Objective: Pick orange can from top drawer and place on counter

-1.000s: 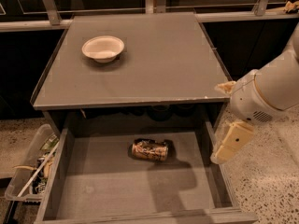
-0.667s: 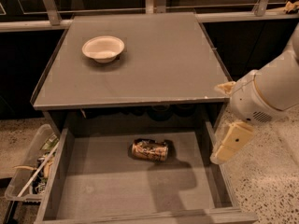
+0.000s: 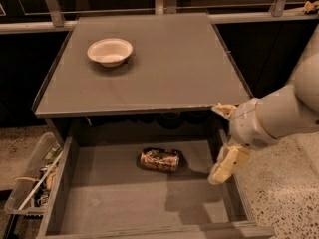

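The orange can (image 3: 159, 160) lies on its side on the flat grey bottom of the open top drawer (image 3: 119, 200), near the middle and towards the back. The counter (image 3: 169, 71) is the grey square top above the drawer. My gripper (image 3: 225, 166) hangs over the drawer's right side, just below the counter's front right corner. It is to the right of the can and apart from it.
A white bowl (image 3: 109, 51) stands on the counter at the back left. A clear plastic bin (image 3: 30, 183) with odds and ends sits on the floor left of the drawer. Speckled floor lies to the right. A light grey rail runs behind the counter.
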{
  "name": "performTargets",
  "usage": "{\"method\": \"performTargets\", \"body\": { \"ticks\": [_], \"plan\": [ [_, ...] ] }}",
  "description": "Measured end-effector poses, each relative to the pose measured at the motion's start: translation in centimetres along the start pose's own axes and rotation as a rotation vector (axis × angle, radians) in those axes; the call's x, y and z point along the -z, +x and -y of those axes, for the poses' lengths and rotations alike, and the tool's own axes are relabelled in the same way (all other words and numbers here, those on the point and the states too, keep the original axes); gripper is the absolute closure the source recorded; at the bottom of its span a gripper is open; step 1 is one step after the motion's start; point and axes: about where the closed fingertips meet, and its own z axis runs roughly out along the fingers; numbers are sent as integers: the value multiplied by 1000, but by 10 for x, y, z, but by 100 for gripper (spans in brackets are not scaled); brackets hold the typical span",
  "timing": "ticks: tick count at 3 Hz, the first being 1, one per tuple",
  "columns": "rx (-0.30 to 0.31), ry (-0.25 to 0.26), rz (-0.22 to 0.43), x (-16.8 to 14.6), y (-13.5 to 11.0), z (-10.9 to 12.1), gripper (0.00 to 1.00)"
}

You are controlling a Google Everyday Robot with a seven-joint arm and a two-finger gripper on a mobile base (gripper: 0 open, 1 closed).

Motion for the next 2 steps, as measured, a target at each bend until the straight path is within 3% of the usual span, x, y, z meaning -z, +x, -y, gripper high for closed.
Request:
{"method": "performTargets", "body": {
  "ticks": [1,2],
  "plan": [
    [28,-30,102,-75,5,3,0],
    [28,-30,102,-75,5,3,0]
  ]
}}
